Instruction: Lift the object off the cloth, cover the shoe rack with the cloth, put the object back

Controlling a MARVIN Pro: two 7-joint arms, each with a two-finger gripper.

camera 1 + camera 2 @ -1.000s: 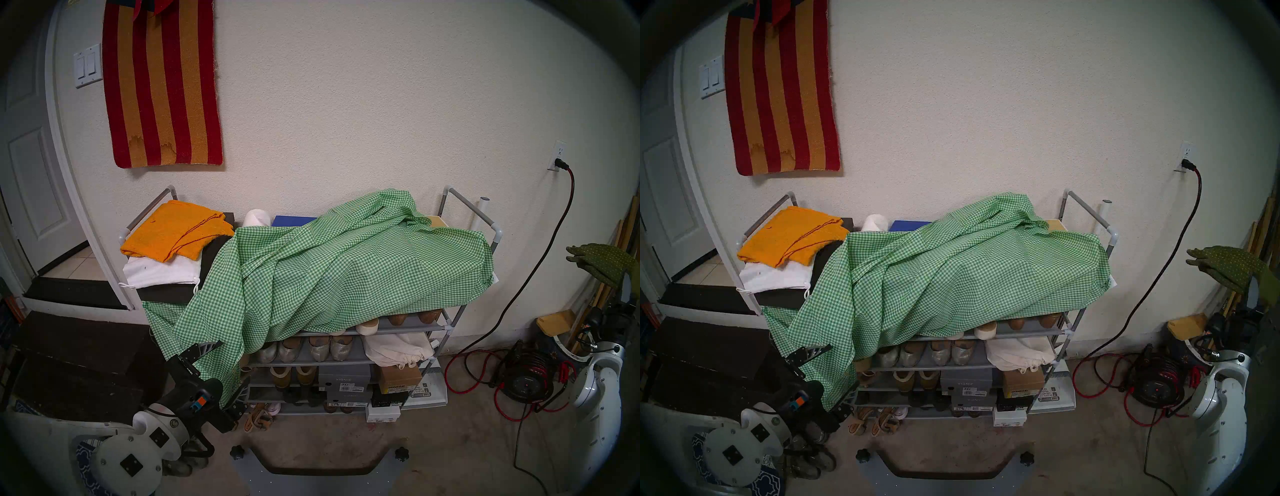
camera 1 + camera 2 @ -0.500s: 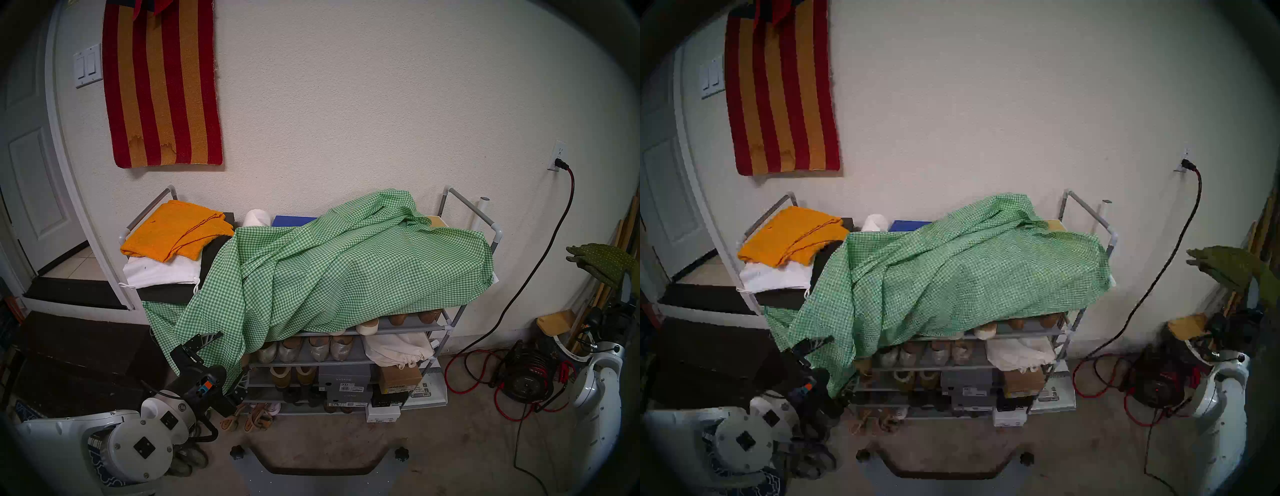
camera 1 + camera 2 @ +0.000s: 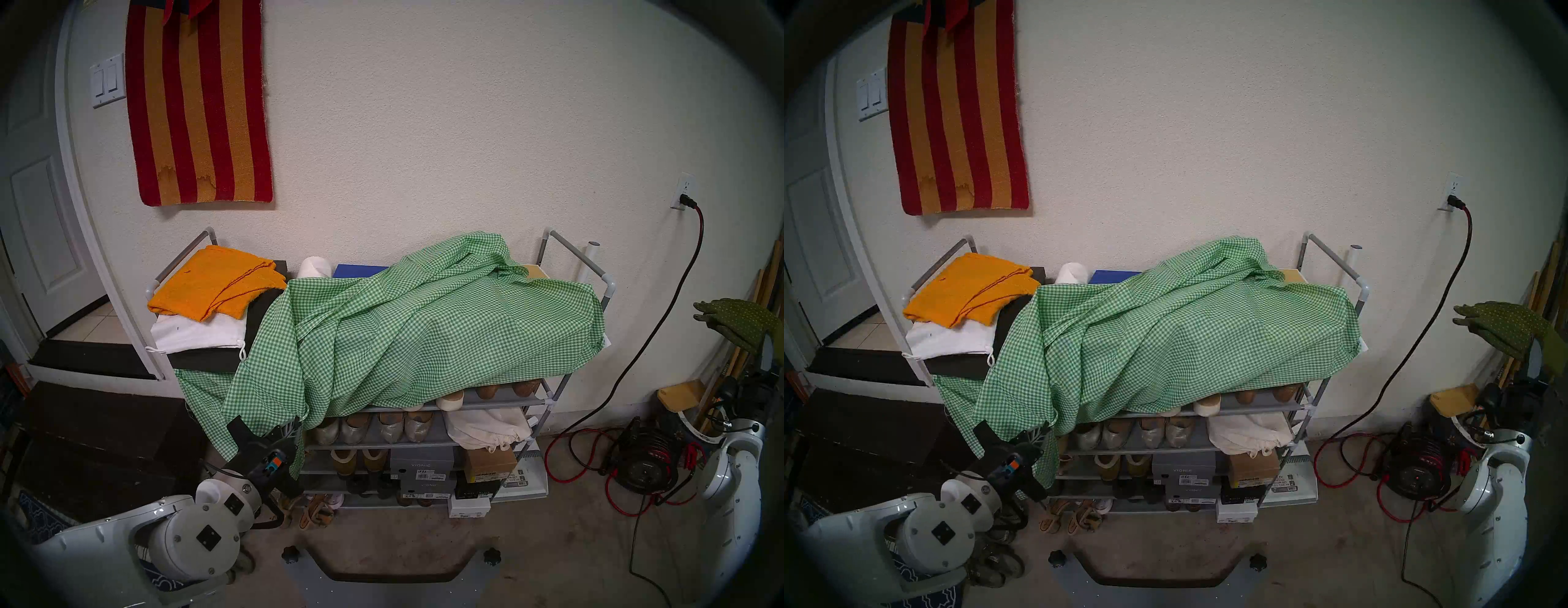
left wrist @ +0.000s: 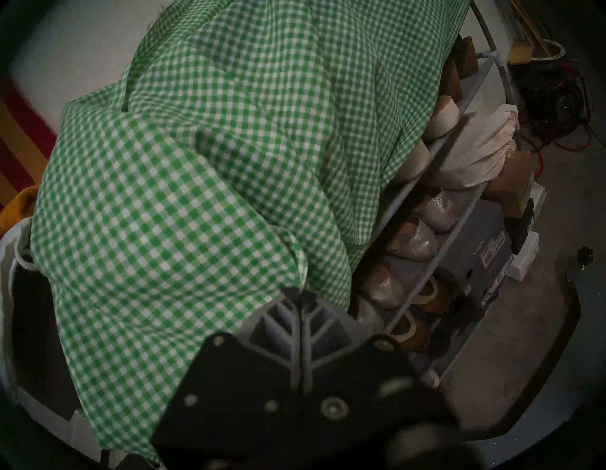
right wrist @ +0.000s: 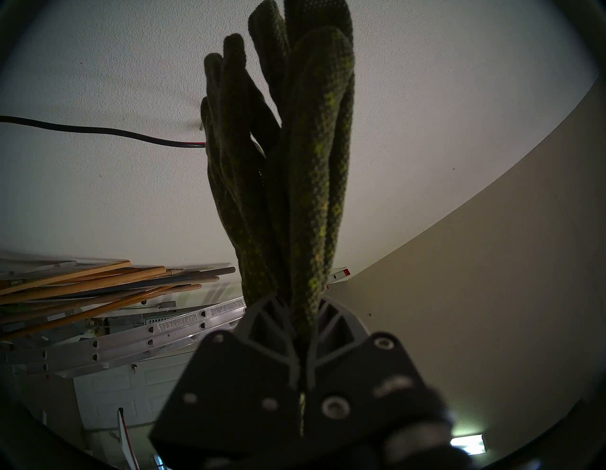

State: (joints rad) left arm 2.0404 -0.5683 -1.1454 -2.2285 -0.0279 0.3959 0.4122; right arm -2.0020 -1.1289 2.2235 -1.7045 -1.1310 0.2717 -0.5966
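The green-and-white check cloth [image 3: 424, 331] lies bunched over the right and middle of the grey shoe rack [image 3: 492, 404]. Its left part hangs down the rack's front. My left gripper [image 3: 285, 429] is low at the rack's front left, closing on the cloth's hanging lower edge. In the left wrist view the fingers [image 4: 288, 315] close at the fabric [image 4: 183, 183]. At the far right my right gripper [image 5: 303, 315] is raised and shut on the olive-green gloves [image 3: 740, 325], which stick up clear of the rack. The top of the rack's left end stays bare of the cloth.
A folded orange cloth [image 3: 216, 288] and a white bag [image 3: 199, 335] sit on the rack's top left. A red-and-gold rug [image 3: 199, 102] hangs on the wall. Dark steps [image 3: 97, 437] stand at left, a red cable reel [image 3: 645, 465] at right, sandals [image 3: 314, 513] on the floor.
My left gripper went from open around the hanging cloth edge to closing on it, moving right and up. The cloth's lower left part has gathered upward. The right arm has not moved.
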